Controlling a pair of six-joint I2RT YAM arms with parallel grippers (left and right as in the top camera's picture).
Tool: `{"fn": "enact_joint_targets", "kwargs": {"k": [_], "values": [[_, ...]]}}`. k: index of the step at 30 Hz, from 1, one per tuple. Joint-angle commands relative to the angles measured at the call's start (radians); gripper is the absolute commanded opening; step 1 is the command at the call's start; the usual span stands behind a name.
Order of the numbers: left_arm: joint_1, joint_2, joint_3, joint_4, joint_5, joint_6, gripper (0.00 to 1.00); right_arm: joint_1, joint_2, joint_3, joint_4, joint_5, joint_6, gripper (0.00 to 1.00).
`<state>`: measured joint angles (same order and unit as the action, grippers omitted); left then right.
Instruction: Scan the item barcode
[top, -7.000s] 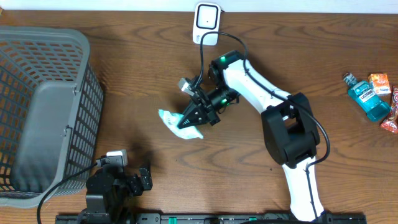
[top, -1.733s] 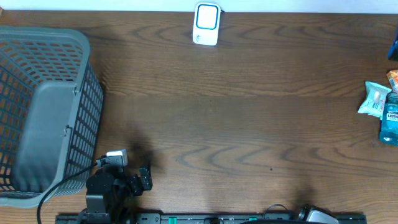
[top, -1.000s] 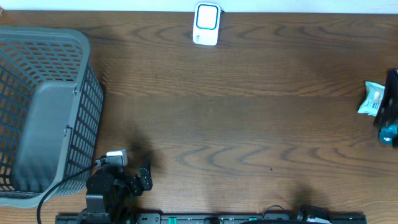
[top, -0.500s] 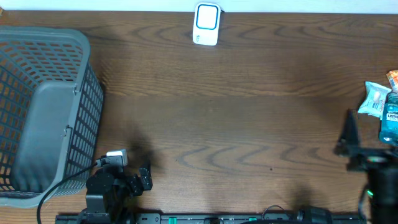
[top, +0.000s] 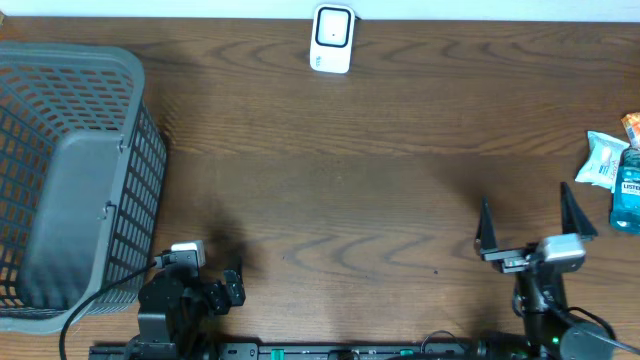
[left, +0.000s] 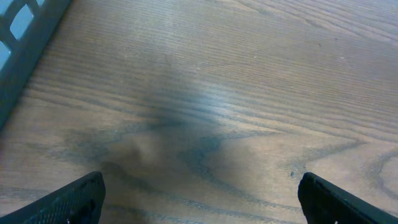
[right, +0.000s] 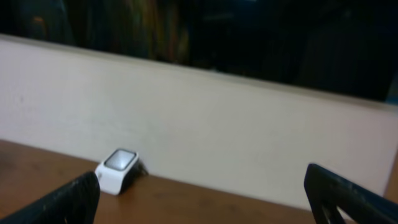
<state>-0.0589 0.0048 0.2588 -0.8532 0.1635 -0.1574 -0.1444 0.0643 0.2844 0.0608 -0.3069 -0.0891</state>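
Observation:
The white barcode scanner (top: 332, 38) stands at the table's far edge, and the right wrist view shows the scanner (right: 117, 169) small against the pale wall. A white and teal packet (top: 603, 160) lies at the right edge beside a blue mouthwash bottle (top: 628, 200) and an orange pack (top: 632, 125). My right gripper (top: 528, 222) is open and empty near the front right, left of those items, its jaws wide apart and aimed at the far wall. My left gripper (left: 199, 194) rests open over bare wood at the front left.
A large grey mesh basket (top: 70, 180) fills the left side of the table, and its corner (left: 25, 31) shows in the left wrist view. The left arm's base (top: 175, 300) sits just below the basket.
The right arm has swung in from the right edge to the front right, open and empty. The packet lies among the items at the right. The left arm has not moved.

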Motion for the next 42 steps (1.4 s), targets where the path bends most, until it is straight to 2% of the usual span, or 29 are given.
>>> {"fn": "enact_joint_targets", "kwargs": {"k": [1, 9, 15, 23, 35, 42], "values": [[0.003, -0.001, -0.008, -0.032, 0.012, 0.002, 0.99, 0.01, -0.06, -0.124, 0.071, -0.018, -0.002, 0.99], [0.003, -0.001, -0.008, -0.032, 0.012, 0.002, 0.99, 0.072, -0.06, -0.275, 0.208, 0.01, -0.002, 0.99], [0.003, -0.001, -0.008, -0.032, 0.012, 0.002, 0.99, 0.092, -0.06, -0.279, 0.135, 0.059, -0.002, 0.99], [0.003, -0.001, -0.008, -0.032, 0.012, 0.002, 0.99, 0.093, -0.06, -0.279, -0.127, 0.153, 0.007, 0.99], [0.003, -0.001, -0.008, -0.032, 0.012, 0.002, 0.99, 0.093, -0.06, -0.279, -0.134, 0.262, 0.079, 0.99], [0.003, -0.001, -0.008, -0.032, 0.012, 0.002, 0.99, 0.092, -0.06, -0.279, -0.133, 0.26, 0.081, 0.99]]}}
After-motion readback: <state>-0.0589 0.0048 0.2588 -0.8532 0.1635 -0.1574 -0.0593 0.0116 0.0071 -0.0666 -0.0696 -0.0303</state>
